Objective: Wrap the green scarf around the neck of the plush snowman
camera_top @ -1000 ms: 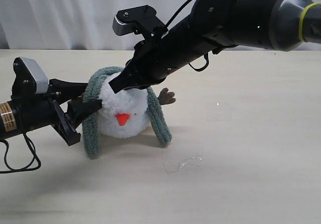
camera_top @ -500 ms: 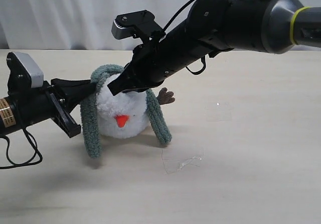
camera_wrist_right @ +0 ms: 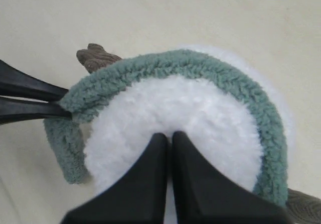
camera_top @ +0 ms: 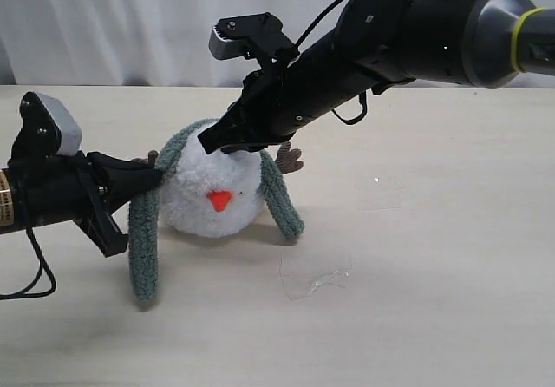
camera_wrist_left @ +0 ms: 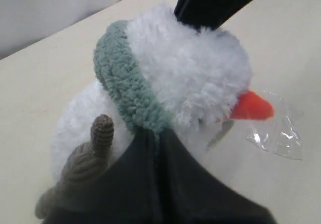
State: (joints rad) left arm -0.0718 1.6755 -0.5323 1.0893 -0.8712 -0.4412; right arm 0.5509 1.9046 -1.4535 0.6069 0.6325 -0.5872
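The plush snowman [camera_top: 212, 194] lies on the table with its orange nose [camera_top: 219, 200] towards the front. The green scarf [camera_top: 143, 248] arches over it behind the head, one end hanging down each side. My left gripper [camera_top: 154, 177] is shut on the scarf's left part, seen in the left wrist view as the scarf [camera_wrist_left: 125, 78] entering the gripper [camera_wrist_left: 153, 133] beside a brown twig arm [camera_wrist_left: 100, 133]. My right gripper [camera_top: 217, 141] is shut on the white fluff on top of the head; the right wrist view shows the gripper [camera_wrist_right: 169, 136] pinching the snowman [camera_wrist_right: 170, 108] inside the scarf's [camera_wrist_right: 200, 66] arc.
A scrap of clear plastic [camera_top: 314, 281] lies on the beige table in front of and right of the snowman, also seen in the left wrist view as the plastic [camera_wrist_left: 281, 133]. A white curtain [camera_top: 104, 22] hangs behind the table.
My left gripper has drawn back to the left with the scarf, whose left end now trails lower. My right gripper and the snowman's head have shifted slightly right.
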